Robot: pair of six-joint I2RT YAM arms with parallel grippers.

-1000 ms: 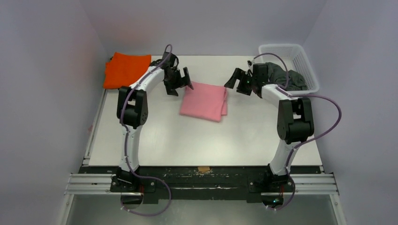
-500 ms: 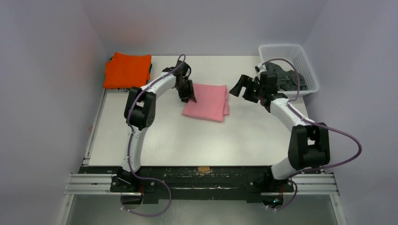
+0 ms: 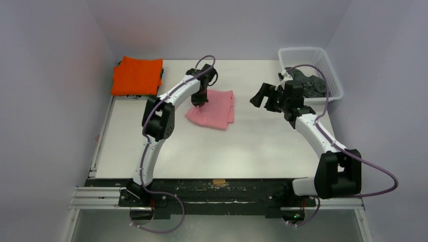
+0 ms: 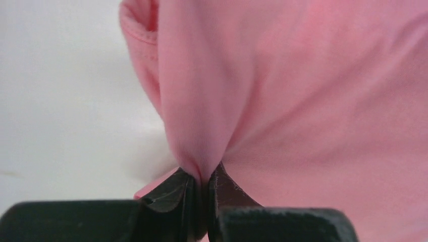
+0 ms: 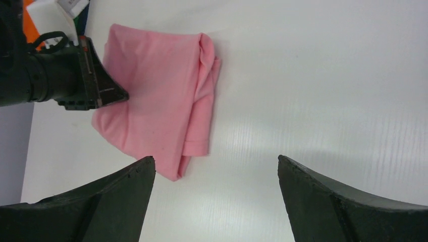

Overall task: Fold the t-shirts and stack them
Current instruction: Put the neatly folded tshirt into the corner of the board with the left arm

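A folded pink t-shirt (image 3: 214, 111) lies on the white table a little behind its middle. My left gripper (image 3: 198, 103) is at the shirt's left edge. In the left wrist view its jaws (image 4: 207, 174) are shut on a pinched ridge of the pink t-shirt (image 4: 303, 101). My right gripper (image 3: 262, 96) hovers open to the right of the shirt with nothing between its fingers. Its own view looks past the gripper (image 5: 215, 159) at the pink t-shirt (image 5: 161, 91) and the left gripper (image 5: 108, 93). A folded orange t-shirt (image 3: 136, 75) lies at the back left. Dark grey t-shirts (image 3: 308, 83) are heaped in the basket.
A white mesh basket (image 3: 303, 50) stands at the back right corner, behind the right arm. Something dark shows under the orange t-shirt's edges. Purple-grey walls close in the table's back and sides. Bare white table (image 3: 227, 151) stretches in front of the pink shirt.
My left gripper came down onto the pink shirt's left edge and shut on it; the shirt shifted slightly left. The right arm's elbow swung outward, its gripper still open.
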